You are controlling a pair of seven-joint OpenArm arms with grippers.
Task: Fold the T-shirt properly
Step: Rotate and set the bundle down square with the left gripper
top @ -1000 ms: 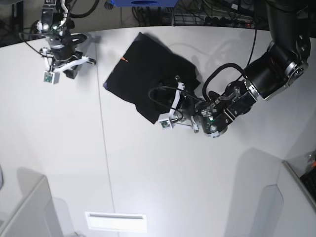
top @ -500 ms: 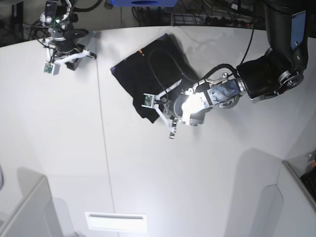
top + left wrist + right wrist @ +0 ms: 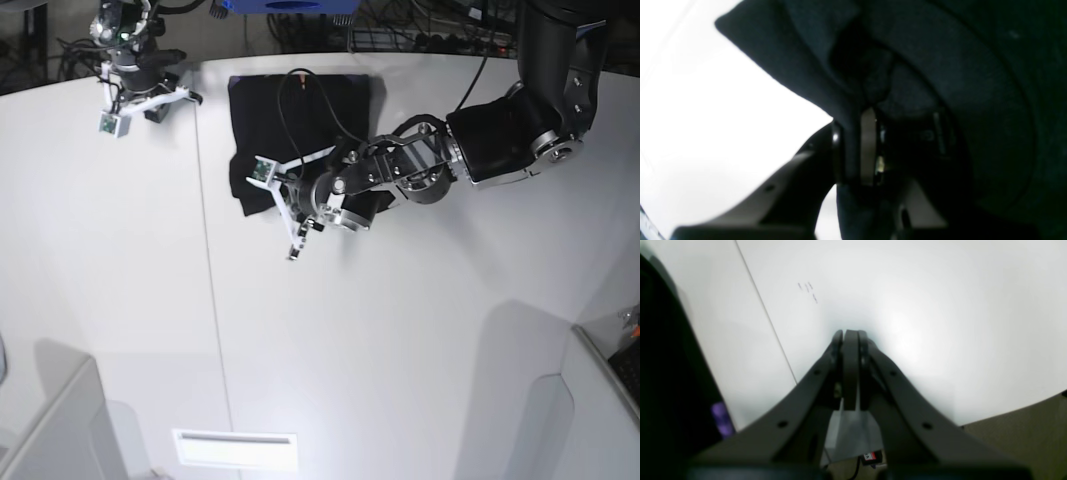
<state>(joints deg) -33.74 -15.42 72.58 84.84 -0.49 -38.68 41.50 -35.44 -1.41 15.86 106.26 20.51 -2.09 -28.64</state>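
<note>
A white table (image 3: 400, 340) is seen, crossed by a thin dark seam (image 3: 212, 290) running front to back. A black T-shirt (image 3: 300, 120), folded into a rough rectangle, is laid flat near the far edge, just right of the seam.

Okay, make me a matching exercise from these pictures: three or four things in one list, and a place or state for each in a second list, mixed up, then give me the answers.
Things:
1. T-shirt
2. left gripper
3. right gripper
4. table

States:
A. shut, holding nothing, over bare white surface
B. black, lying near the table's far edge
C. white, with a thin seam line running across it
D. shut on dark cloth

Pairs: 1-B, 2-D, 3-A, 4-C
</note>
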